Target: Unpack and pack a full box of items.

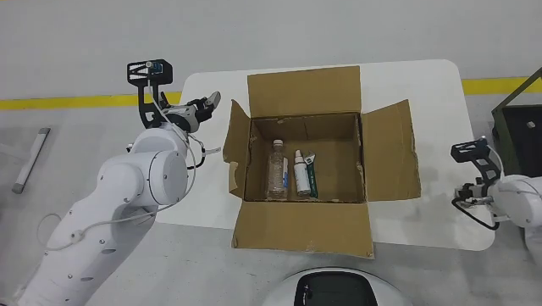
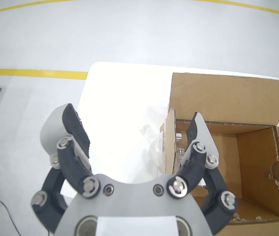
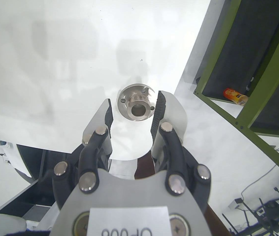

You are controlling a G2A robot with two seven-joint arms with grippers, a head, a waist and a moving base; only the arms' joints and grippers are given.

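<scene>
A brown cardboard box (image 1: 303,90) is seen near the middle of the white counter (image 1: 423,86), its four flaps folded outward. On its floor a clear bottle (image 1: 277,170), a white bottle (image 1: 301,173) and a green pack (image 1: 312,175) are laid side by side. The left gripper (image 2: 132,110) is held with fingers wide apart just beside the box's left flap. The right gripper (image 3: 134,96) is spread, with a metal flange (image 3: 137,109) seen between its fingertips. The pale grey floor (image 1: 85,18) is crossed by yellow lines (image 1: 85,101); a green-framed rack (image 3: 213,57) is stood beside the counter.
</scene>
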